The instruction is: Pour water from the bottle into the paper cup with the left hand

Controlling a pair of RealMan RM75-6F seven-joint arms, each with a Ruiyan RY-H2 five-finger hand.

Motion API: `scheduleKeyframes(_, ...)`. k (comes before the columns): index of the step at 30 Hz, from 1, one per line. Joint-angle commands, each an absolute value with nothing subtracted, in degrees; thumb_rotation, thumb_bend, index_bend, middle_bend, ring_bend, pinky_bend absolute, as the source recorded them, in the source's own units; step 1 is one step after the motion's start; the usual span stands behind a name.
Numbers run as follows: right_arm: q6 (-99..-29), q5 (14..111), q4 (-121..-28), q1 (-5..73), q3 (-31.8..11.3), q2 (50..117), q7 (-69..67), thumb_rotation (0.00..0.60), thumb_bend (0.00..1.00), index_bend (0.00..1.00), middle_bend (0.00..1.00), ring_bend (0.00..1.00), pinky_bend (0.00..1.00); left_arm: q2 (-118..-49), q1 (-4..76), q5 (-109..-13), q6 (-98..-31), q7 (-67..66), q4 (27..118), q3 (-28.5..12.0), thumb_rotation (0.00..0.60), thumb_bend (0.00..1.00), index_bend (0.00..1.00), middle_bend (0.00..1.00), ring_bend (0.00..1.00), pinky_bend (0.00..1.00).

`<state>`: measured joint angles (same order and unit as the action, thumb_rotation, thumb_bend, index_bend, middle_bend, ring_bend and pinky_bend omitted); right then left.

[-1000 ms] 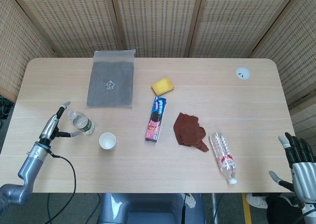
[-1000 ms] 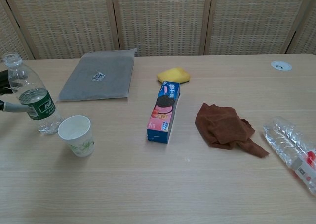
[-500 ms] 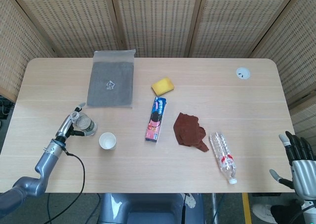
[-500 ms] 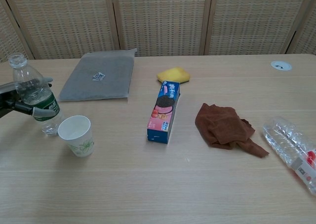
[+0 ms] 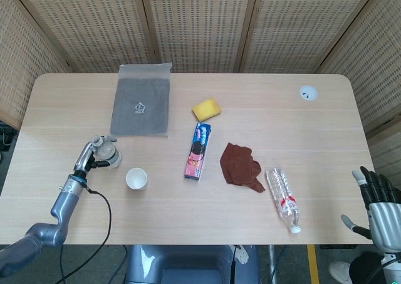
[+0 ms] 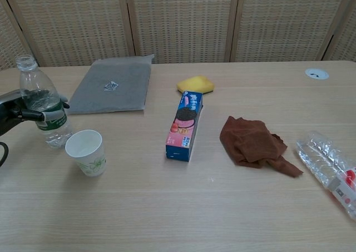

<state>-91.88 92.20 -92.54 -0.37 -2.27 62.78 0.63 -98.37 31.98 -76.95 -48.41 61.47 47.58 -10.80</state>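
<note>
Gripping step: left hand (image 6: 22, 110) wrapped around upright bottle (image 6: 43, 108). Next, probably: lift, tilt over cup (image 6: 86, 152) just beside.

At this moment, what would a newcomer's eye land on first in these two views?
Probably the left hand wrapped around the upright green-labelled bottle at the table's left edge, with the open paper cup standing just beside it. Next, the bright cookie box and yellow sponge mid-table, then the brown cloth and a second clear bottle lying on its side at right.
</note>
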Motion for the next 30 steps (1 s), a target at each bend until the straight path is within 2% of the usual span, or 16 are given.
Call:
scheduleKeyframes(1, -91.86, 92.18, -92.58, -0.36, -2.25, 62.78, 0.62, 0.6, 0.0, 0.0, 0.0, 0.0, 0.0, -98.71, 31.89, -77.39, -49.2, 62.95, 47.01, -10.87, 0.6, 0.49, 0.48, 0.4, 0.27, 0.34)
scheduleKeyframes(6, -91.9, 92.29, -92.6, -0.37, -2.16, 62.77, 0.68, 0.6, 0.0, 0.0, 0.0, 0.0, 0.0, -98.16, 31.61, -77.93, -50.16, 64.42, 47.08, -10.76, 0.6, 0.5, 0.52, 0.41, 0.28, 0.35)
scheduleKeyframes(11, -92.06, 92.75, -92.77, -0.43, -1.92, 62.68, 0.61, 0.6, 0.0, 0.0, 0.0, 0.0, 0.0, -94.77, 31.34, -79.98, -52.41, 63.45, 49.16, -9.89, 0.6, 0.51, 0.52, 0.42, 0.28, 0.35)
scheduleKeyframes(30, -93.66, 93.68, -93.4, -1.12, -1.61, 61.95, -0.35, 0.6, 0.0, 0.0, 0.0, 0.0, 0.0, -74.03, 27.74, -88.13, -60.63, 37.76, 63.64, -2.04, 0.6, 0.52, 0.52, 0.44, 0.31, 0.36)
